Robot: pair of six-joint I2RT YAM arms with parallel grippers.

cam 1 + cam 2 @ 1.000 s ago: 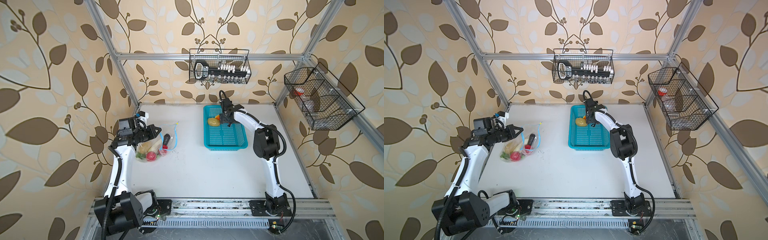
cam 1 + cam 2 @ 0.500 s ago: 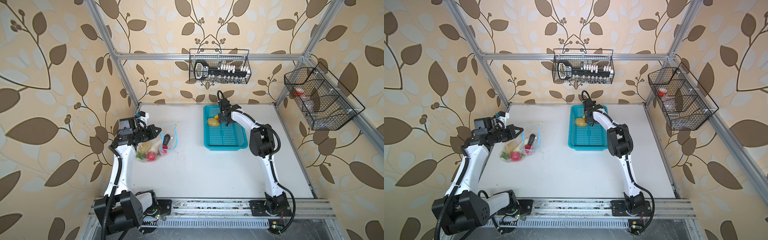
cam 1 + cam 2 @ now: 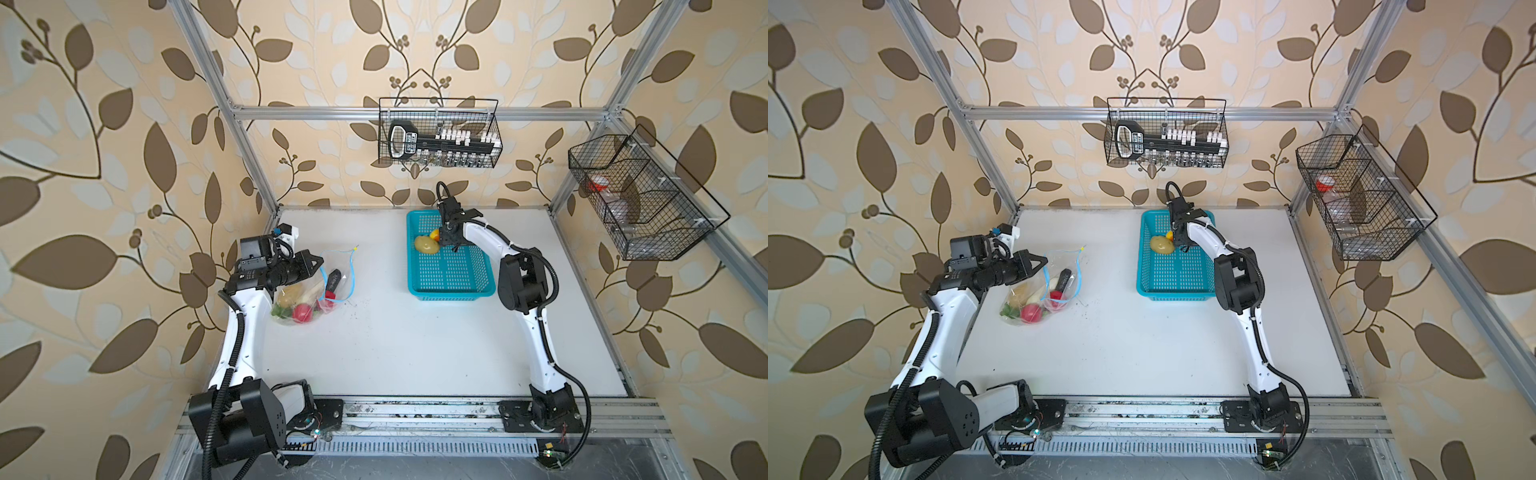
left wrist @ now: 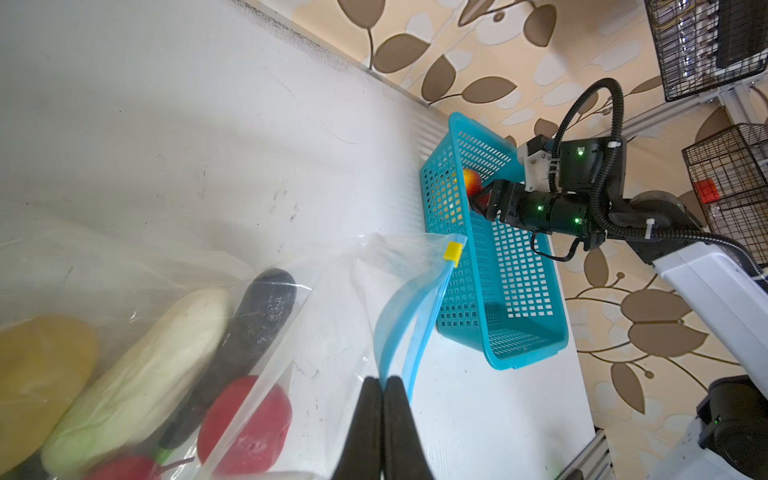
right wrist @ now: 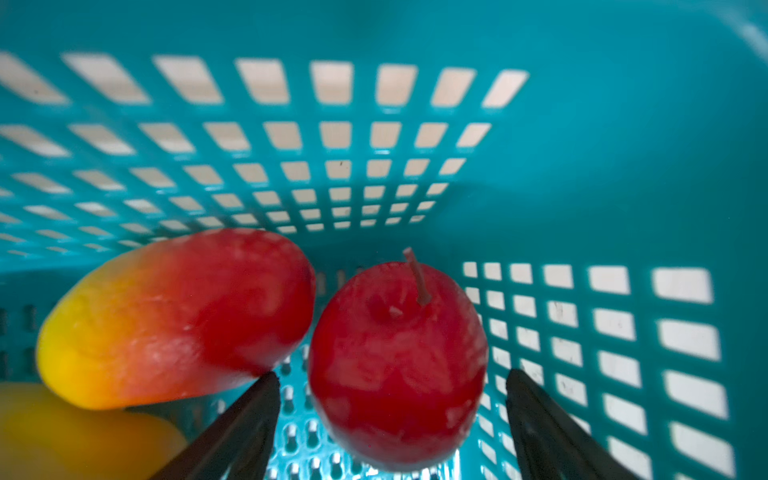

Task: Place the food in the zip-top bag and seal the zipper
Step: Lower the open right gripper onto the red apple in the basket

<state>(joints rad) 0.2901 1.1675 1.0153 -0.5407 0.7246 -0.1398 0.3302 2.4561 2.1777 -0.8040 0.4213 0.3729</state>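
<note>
The top views give the layout: zip-top bag (image 3: 336,262) on the white table (image 3: 415,345) over on the left, turquoise basket (image 3: 451,294) well apart from it toward the back, with the right arm reaching down into it. From up there the left gripper (image 3: 316,269) is just a dark wedge at the bag's mouth, and its grip is hard to make out.

The left wrist view clears that up. The jaws are pressed tight together, pinching the light-blue zipper (image 4: 428,328) at one end. The yellow slider tab (image 4: 452,250) sits at the far end, and the mouth gapes between the two strips. That view also shows what's in the bag: a tan potato (image 4: 37,365), the white vegetable (image 4: 141,365), the dark eggplant (image 4: 257,324) and a red fruit (image 4: 245,419).

In the basket, both top views only show a second potato (image 3: 427,245) and a sliver of the red-yellow fruit (image 3: 434,234); the arm's wrist covers the rest. The right wrist view shows more. A red apple (image 5: 399,332) with a stem sits right next to that fruit. The right gripper (image 5: 390,374) has its fingers spread wide on either side of the apple, with a gap on each side, so it isn't touching.
</note>
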